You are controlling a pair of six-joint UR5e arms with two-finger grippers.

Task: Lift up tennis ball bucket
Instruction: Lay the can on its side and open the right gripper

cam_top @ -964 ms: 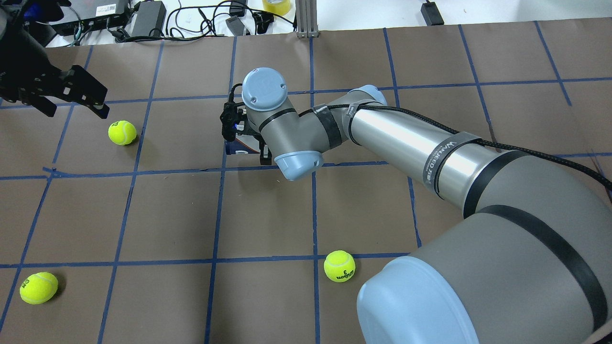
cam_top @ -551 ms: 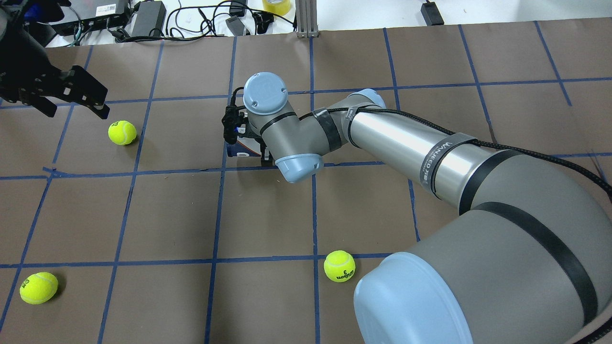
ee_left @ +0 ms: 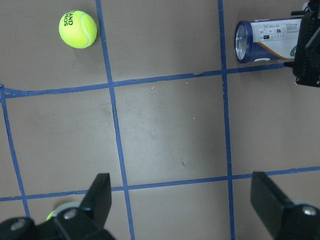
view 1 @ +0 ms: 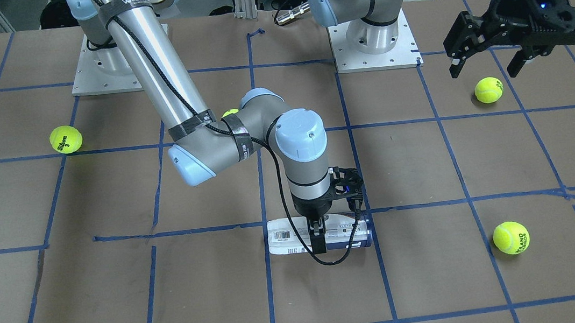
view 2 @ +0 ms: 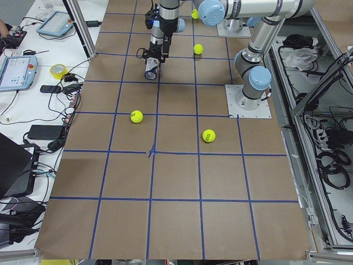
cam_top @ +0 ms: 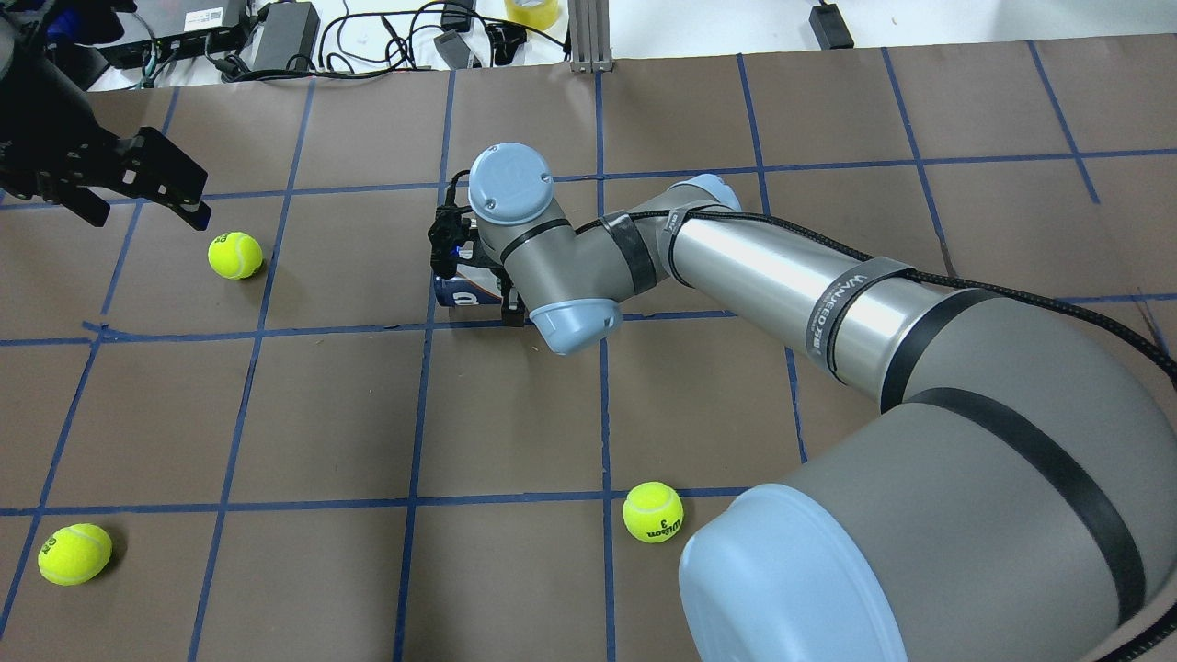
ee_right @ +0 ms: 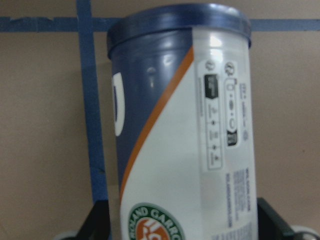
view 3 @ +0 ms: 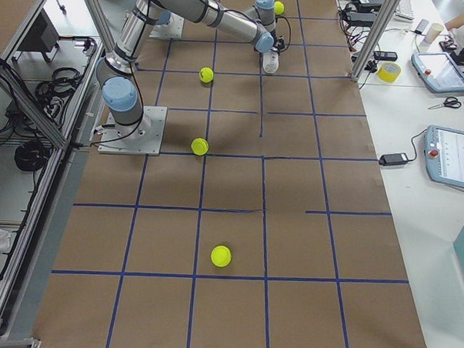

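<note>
The tennis ball bucket (view 1: 288,240) lies on its side on the brown table, a clear tube with a white and navy label and a navy rim. It also shows in the overhead view (cam_top: 462,292), the left wrist view (ee_left: 265,40) and the right wrist view (ee_right: 185,130). My right gripper (view 1: 318,235) is down over the tube's middle, open. One finger stands on each side of the tube, and a finger (ee_right: 97,222) shows low beside it. The tube rests on the table. My left gripper (cam_top: 145,210) is open and empty, hovering far to the side.
Tennis balls lie around: one (cam_top: 234,255) just under the left gripper, one (cam_top: 74,553) near left, one (cam_top: 653,512) near the right arm's base. Cables and power bricks (cam_top: 285,32) sit beyond the table's far edge.
The right wrist has shifted slightly and settled lower over the tube. The tube still lies on the table. The left arm has not moved.
</note>
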